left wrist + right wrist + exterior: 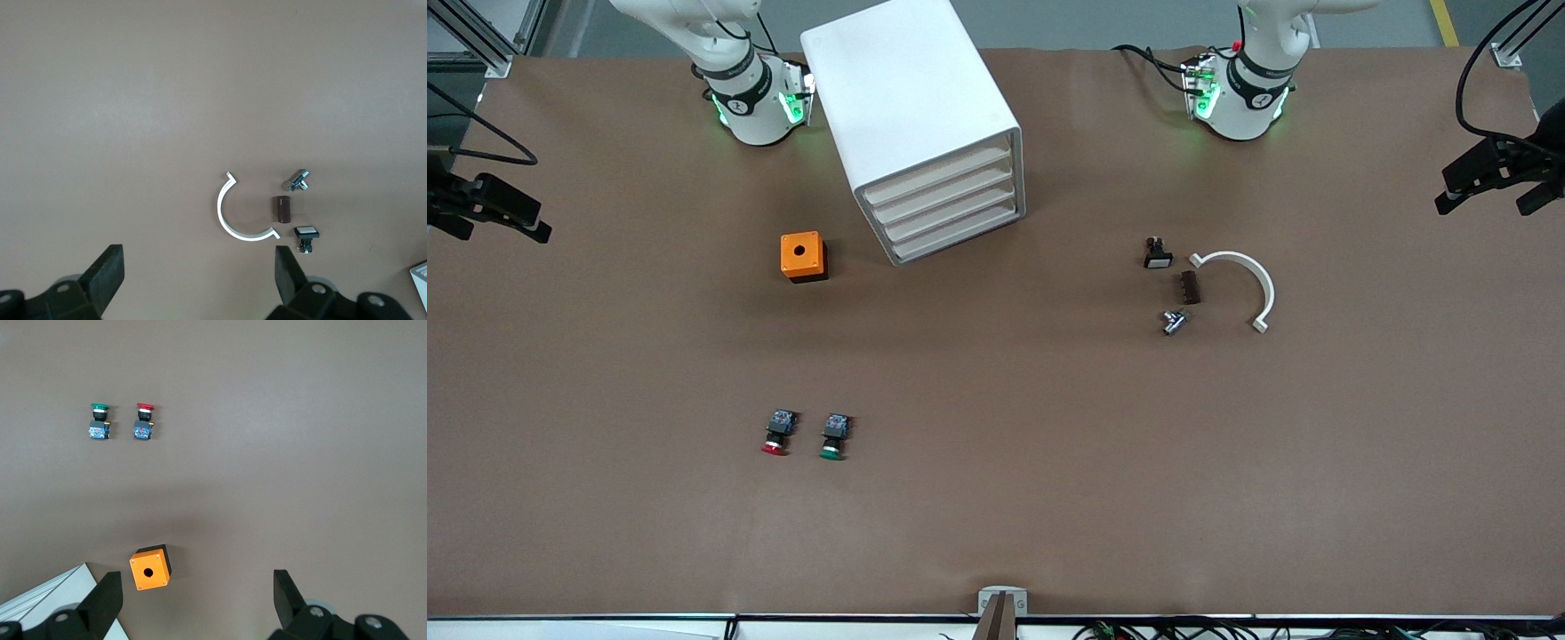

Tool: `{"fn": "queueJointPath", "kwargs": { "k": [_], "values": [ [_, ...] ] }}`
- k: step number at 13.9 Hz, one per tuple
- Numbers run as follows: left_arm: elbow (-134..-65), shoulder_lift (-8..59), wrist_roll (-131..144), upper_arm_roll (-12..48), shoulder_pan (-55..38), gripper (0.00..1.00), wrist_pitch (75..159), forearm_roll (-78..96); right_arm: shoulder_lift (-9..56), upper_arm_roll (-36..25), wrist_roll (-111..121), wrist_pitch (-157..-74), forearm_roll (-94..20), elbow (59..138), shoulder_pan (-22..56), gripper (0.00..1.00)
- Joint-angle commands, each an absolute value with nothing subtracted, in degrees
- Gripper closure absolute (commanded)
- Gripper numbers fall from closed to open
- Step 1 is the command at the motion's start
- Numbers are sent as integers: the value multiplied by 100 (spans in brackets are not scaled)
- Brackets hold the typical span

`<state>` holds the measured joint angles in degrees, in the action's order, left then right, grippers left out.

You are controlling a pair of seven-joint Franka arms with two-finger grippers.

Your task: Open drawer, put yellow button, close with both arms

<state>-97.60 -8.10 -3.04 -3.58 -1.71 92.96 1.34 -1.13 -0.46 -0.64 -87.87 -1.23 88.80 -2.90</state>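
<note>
The white cabinet (911,98) stands at the robots' end of the table, between the two arm bases. Its four cream drawer fronts face the front camera at an angle. The drawer (938,176), the uppermost one, sits pushed in flush like the three below it. The yellow button shows in no view. My left gripper (198,267) hangs open and empty high over the table near a white arc. My right gripper (197,587) is also open and empty, high over the table beside an orange box. Both hands show in the front view.
The orange square box (803,256) with a hole sits beside the cabinet toward the right arm's end. A red-capped button (777,433) and a green-capped button (834,436) lie nearer the front camera. Toward the left arm's end lie the white arc (1249,284), a white-capped switch (1158,253), a brown block (1191,287) and a metal part (1173,321).
</note>
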Motion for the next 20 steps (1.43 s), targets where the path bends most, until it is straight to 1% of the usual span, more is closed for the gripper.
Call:
{"fn": "queueJointPath", "kwargs": {
  "k": [1,5,8,9,11,12,20],
  "values": [
    [-9606,-782,-396,-343,-158,1,9149,-9,-281,-18,-26,-8798,-193,9044,-343,0],
    [-9598,-721,-378,-352,-167,1,9149,-9,-483,-18,-35,-8850,-193,9298,-334,0],
    [-9510,-598,-352,-343,-149,1,9149,26,-483,-9,-35,-8842,-193,9290,-334,0],
    [-9414,-493,-343,-343,-141,1,9149,35,-483,-9,-35,-8842,-193,9290,-334,0],
    [-8958,-73,-351,-343,-184,1,9141,9,-483,-9,-35,-8842,-193,9281,-334,0],
    [-8895,-1,-343,-343,-202,1,9141,0,-475,-17,-35,-8850,-193,9281,-334,0],
    [-8895,26,-343,-316,-211,1,9079,26,-466,-18,-26,-8859,-193,9264,-343,0]
  ]
}}
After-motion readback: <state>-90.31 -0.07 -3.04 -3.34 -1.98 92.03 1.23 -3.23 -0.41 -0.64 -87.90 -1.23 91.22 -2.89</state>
